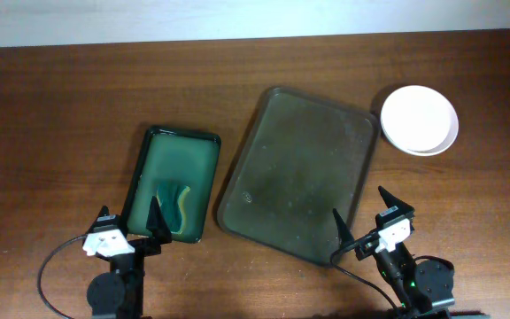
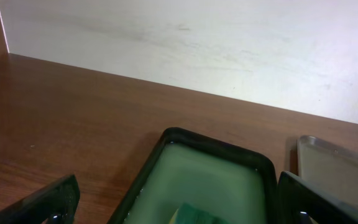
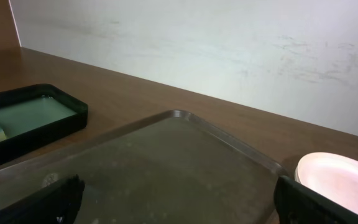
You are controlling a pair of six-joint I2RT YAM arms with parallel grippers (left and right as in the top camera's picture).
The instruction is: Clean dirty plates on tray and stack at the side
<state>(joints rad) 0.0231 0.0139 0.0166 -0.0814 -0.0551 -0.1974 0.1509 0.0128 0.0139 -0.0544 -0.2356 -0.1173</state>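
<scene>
The desk (image 1: pixel 60 115) is dark reddish-brown wood with a fine grain. Its far edge meets a pale, faintly scuffed wall (image 1: pixel 149 18).

The tray (image 1: pixel 277 90) lies near the middle, turned a little out of square with the desk edge, its olive-brown floor dull and speckled. To its left sits a smaller green tray (image 1: pixel 184 132), with a green and yellow sponge (image 1: pixel 177 206) at its near end. A narrow strip of wood shows between the two trays, tighter at the near end than at the far one.

The white plate (image 1: pixel 419 118) rests off the tray, on the desk just beyond its far right corner and apart from the rim. Its face is plain white (whether others lie beneath it I cannot tell).

A broad stretch of wood runs to the left of the green tray and along the wall. A smaller patch lies to the right of the tray, nearer than the plate.

The left end effector (image 1: pixel 131 213) hangs at the near edge of the green tray with its fingers spread wide, holding nothing. The right end effector (image 1: pixel 361 206) sits at the tray's near right corner, also spread wide and holding nothing, and from above its inner finger overlaps the rim. A black cable (image 1: pixel 51 266) loops on the desk beside the left arm.
</scene>
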